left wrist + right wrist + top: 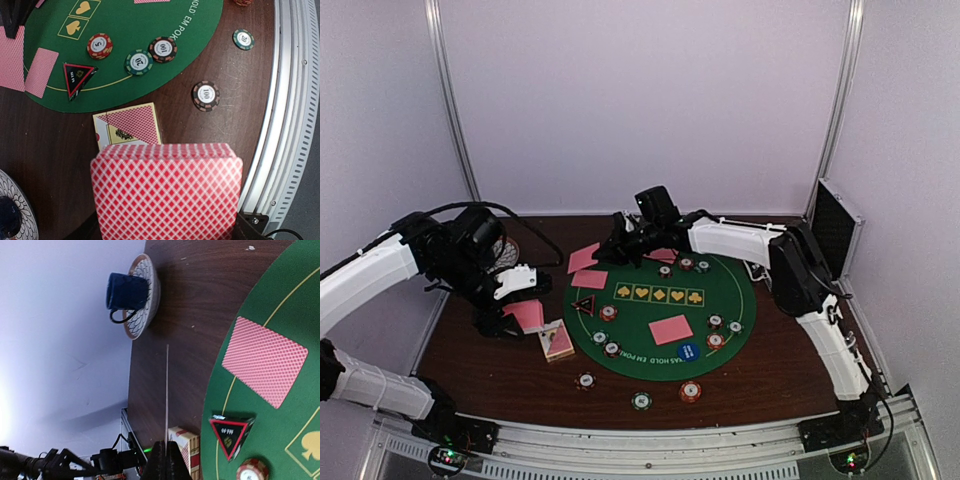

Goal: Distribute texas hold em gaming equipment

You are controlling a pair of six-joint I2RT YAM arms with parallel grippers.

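My left gripper point(525, 316) is shut on a deck of pink-backed cards point(167, 192) that fills the bottom of the left wrist view and hides the fingers; it hangs above the card box point(129, 127). My right gripper point(166, 462) is shut on a single card point(167, 390), seen edge-on, at the mat's far left edge point(583, 258). One card point(264, 361) lies flat on the green mat point(650, 312) and another point(670, 329) near its middle. Striped chips point(138, 62) lie on the mat, and three point(640, 401) sit on the bare wood in front.
A red-edged black triangular marker point(77, 79) stands on the mat's left side. A dark cup on a patterned saucer point(127, 292) sits at the back left. The black-and-silver case point(837, 225) stands open at the far right. A metal rail point(290, 120) runs along the near edge.
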